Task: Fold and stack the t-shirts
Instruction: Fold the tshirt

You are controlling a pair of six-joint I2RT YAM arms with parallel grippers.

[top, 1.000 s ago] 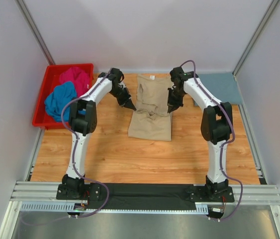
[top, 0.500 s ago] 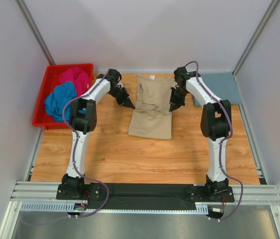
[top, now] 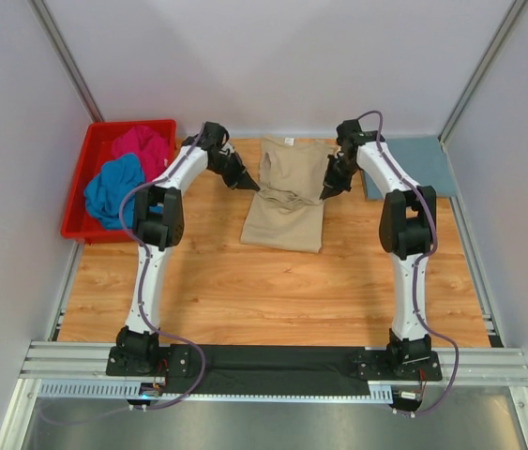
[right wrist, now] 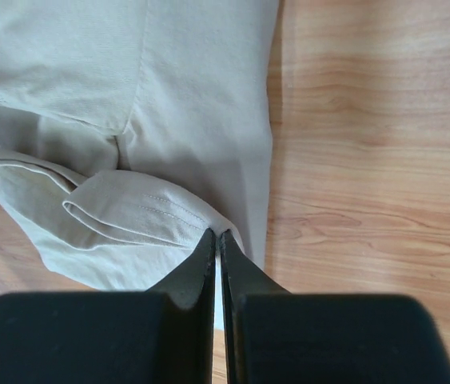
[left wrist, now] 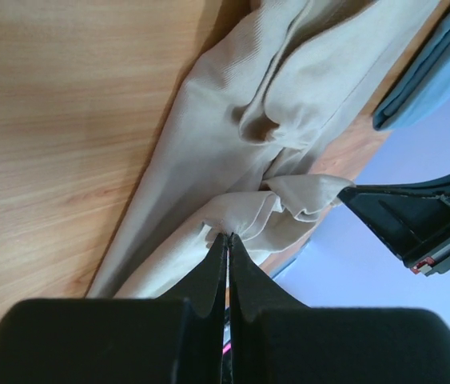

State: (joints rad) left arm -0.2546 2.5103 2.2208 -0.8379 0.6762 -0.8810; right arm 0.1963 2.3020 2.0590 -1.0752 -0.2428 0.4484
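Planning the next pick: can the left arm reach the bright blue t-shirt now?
Probably not: the left gripper is shut on the beige t-shirt; otherwise the bright blue t-shirt lies uncovered nearby.

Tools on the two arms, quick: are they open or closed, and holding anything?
Left tool: closed, pinching the beige t-shirt.
Right tool: closed, pinching the same beige t-shirt on its other side.

We are looking at a robot lab cell: plain pale walls (top: 273, 66) on aluminium frame posts (top: 65, 67) box in a wooden tabletop (top: 245, 291). Along its near edge, the left arm (top: 149, 272) and right arm (top: 412, 281) are bolted to a slotted metal rail (top: 489, 361).
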